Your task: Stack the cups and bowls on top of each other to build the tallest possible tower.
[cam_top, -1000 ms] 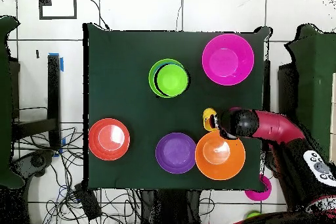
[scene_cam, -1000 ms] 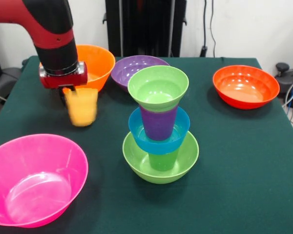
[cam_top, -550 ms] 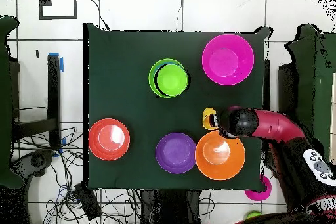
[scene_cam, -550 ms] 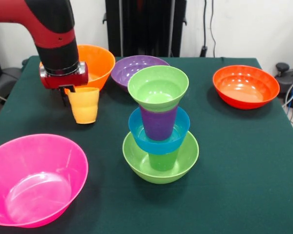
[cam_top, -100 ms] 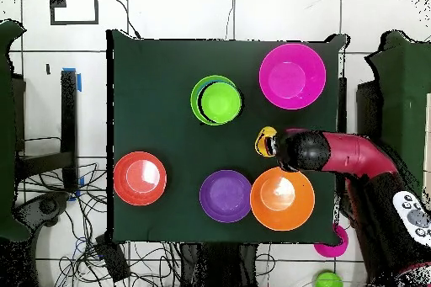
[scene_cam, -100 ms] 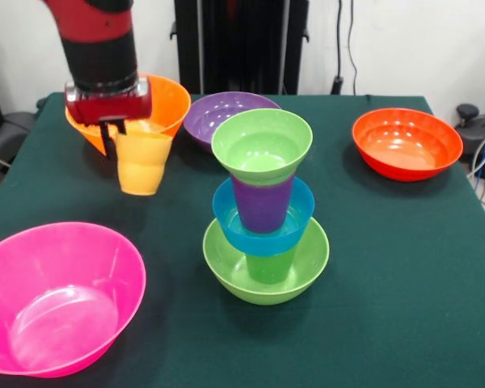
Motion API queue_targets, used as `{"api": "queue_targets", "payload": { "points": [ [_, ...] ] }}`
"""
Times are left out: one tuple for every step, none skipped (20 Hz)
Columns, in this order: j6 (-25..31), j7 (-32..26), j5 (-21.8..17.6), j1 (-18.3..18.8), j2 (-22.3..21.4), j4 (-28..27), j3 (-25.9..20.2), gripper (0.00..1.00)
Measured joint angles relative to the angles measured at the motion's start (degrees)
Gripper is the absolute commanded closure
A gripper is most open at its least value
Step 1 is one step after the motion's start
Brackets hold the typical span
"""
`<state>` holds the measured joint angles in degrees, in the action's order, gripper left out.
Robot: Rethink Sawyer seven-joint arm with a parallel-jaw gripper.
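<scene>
The tower [scene_cam, -100 ms: 264,206] stands mid-table: lime-green bowl [scene_cam, -100 ms: 295,275], green cup [scene_cam, -100 ms: 271,267], blue bowl [scene_cam, -100 ms: 301,212], purple cup [scene_cam, -100 ms: 263,202], small green bowl [scene_cam, -100 ms: 262,145] on top. From above it shows as green rings [cam_top, -100 ms: 217,101]. My gripper [scene_cam, -100 ms: 128,133] is shut on the rim of the yellow-orange cup [scene_cam, -100 ms: 141,164], which hangs upright above the cloth, left of the tower and in front of the orange bowl [scene_cam, -100 ms: 168,101]. In the overhead view the cup [cam_top, -100 ms: 266,140] peeks out beside the gripper [cam_top, -100 ms: 274,145].
A large pink bowl [scene_cam, -100 ms: 56,295] sits at the near left, a purple bowl [scene_cam, -100 ms: 218,113] behind the tower, a red-orange bowl [scene_cam, -100 ms: 406,141] at the far right. The green cloth [scene_cam, -100 ms: 404,267] covers the table.
The gripper has risen with the yellow-orange cup, lifting it higher off the cloth and shifting it slightly toward the tower. The tower and bowls have not moved.
</scene>
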<state>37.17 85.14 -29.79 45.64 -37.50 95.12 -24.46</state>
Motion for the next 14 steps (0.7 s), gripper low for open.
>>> {"api": "queue_targets", "payload": {
  "points": [
    [0.08,0.00,0.72,-0.55,-0.92,0.02,-0.19,1.00],
    [0.28,0.00,1.63,-1.32,-1.92,-0.02,-0.39,1.00],
    [0.45,0.00,2.19,-1.80,-2.48,-0.05,-0.48,1.00],
    [0.98,0.00,3.46,-2.97,-3.63,-0.17,-0.63,1.00],
    [1.42,0.00,4.30,-3.79,-4.36,-0.27,-0.71,1.00],
    [1.84,0.00,4.97,-4.43,-4.91,-0.35,-0.77,1.00],
    [2.34,0.00,5.64,-5.01,-5.43,-0.43,-0.82,1.00],
    [3.59,0.00,6.81,-5.94,-6.28,-0.59,-0.88,1.00],
    [4.67,0.00,7.59,-6.51,-6.87,-0.72,-0.90,1.00],
    [5.93,0.00,8.39,-6.99,-7.45,-0.86,-0.91,1.00],
    [7.81,0.00,9.42,-7.47,-8.30,-1.03,-0.94,1.00],
    [9.30,0.00,10.02,-7.69,-8.95,-1.13,-0.95,1.00],
    [10.33,0.00,10.27,-7.70,-9.45,-1.15,-1.01,1.00],
    [11.36,0.00,10.52,-7.71,-9.95,-1.16,-1.08,1.00]
  ]
}}
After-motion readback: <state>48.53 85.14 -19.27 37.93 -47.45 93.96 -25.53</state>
